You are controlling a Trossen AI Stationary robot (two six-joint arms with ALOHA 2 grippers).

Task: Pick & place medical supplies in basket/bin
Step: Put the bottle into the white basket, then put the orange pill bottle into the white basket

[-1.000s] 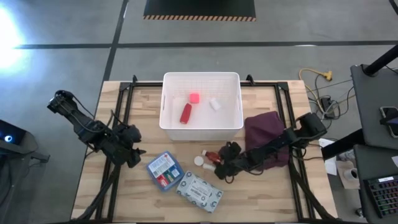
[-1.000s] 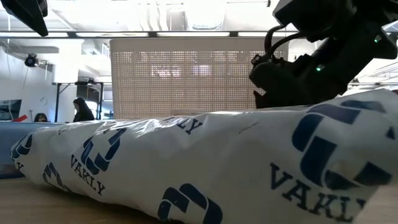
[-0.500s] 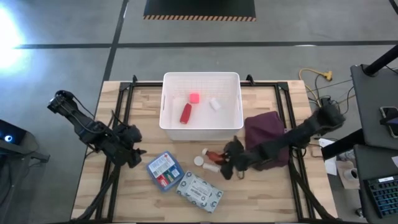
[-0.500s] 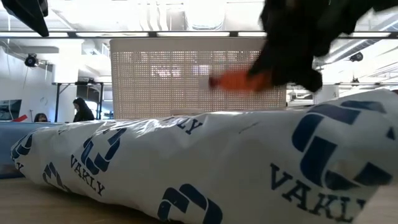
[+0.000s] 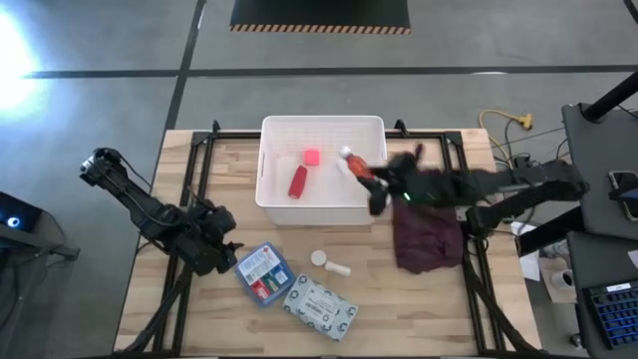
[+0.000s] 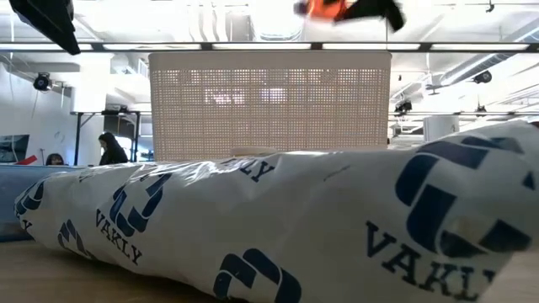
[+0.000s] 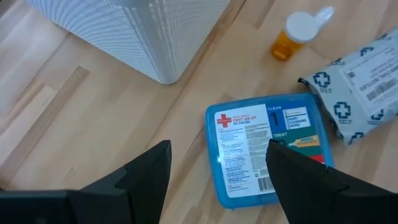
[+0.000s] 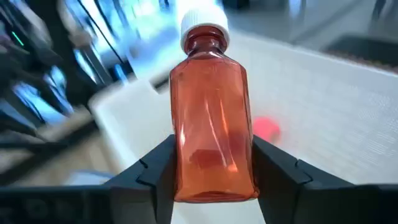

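My right gripper (image 5: 375, 183) hangs over the right rim of the white bin (image 5: 274, 204), shut on a red bottle (image 8: 211, 124) with a white cap (image 8: 204, 25). In the low view the bottle (image 6: 323, 8) shows above the bin (image 6: 269, 105). Inside the bin lie another red bottle (image 5: 297, 181) and the pink tape roll (image 5: 311, 157). My left gripper (image 5: 213, 245) is open, well above the table, just left of the blue first-aid box (image 7: 267, 149). The box (image 5: 262, 273), the patterned packet (image 5: 319, 306) and a white piece (image 5: 340, 268) lie flat on the table, and a small orange vial stands upright. My right gripper pinches the red bottle by the lower part of its body (image 8: 211, 177), one finger (image 8: 155, 171) on each flat side. The bottle is lifted clear above the bin, and its capped end points away from the wrist, toward the table's left.
The maroon cloth (image 5: 427, 227) lies crumpled to the right of the bin, under my right arm. The packet (image 6: 269, 227) fills the low view's foreground. Bare wood shows near the table's left and near edges. Cables and equipment stand off the table's right side.
My right gripper has taken the red bottle off the table beside the maroon cloth and carried it up and toward the far edge, ending above the bin's right rim. The bottle is now lifted clear. The vial and white piece stayed where they were.
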